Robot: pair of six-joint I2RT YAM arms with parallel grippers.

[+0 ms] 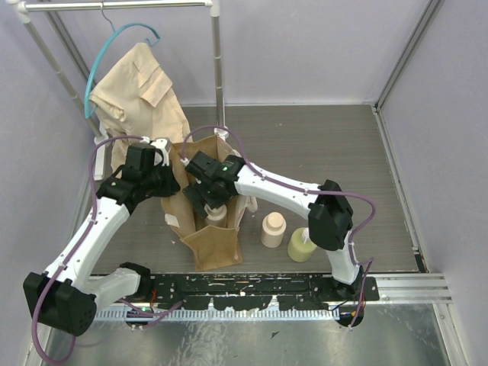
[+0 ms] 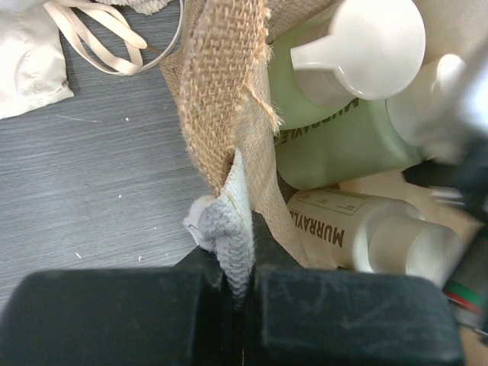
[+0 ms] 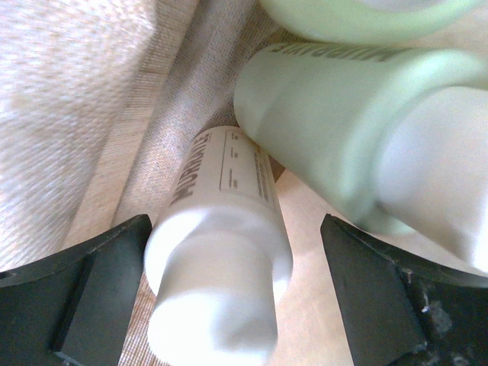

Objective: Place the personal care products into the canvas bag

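From above, the tall tan-brown canvas bag (image 1: 217, 244) stands mid-frame, mouth up. The left gripper (image 1: 166, 177) is at its left rim and the right gripper (image 1: 211, 204) reaches into the mouth. Right of the bag, on the grey table (image 1: 328, 152), a beige-peach plastic bottle with a wide cream cap (image 1: 273, 229) and an olive-green plastic bottle (image 1: 302, 245) stand just beside each other, not yet bagged.

In the left wrist view, the left gripper (image 2: 238, 293) is pinched tight on the bag's rim and white tag (image 2: 225, 229), low centre. The cloth looks limp, so this pinch probably props the mouth open. Inside, at right, a green pump bottle (image 2: 343, 137) lies against a second green bottle, which lies beside a pale cream bottle (image 2: 343, 229).

In the right wrist view, the right gripper (image 3: 235, 229) is spread wide around the pale cream bottle (image 3: 221, 252) at lower centre, not clamping it. Two green bottles (image 3: 343, 114) fill the upper right. These bottles look light, stiff and smooth, likely slippery, and are best taken across the body below the cap.
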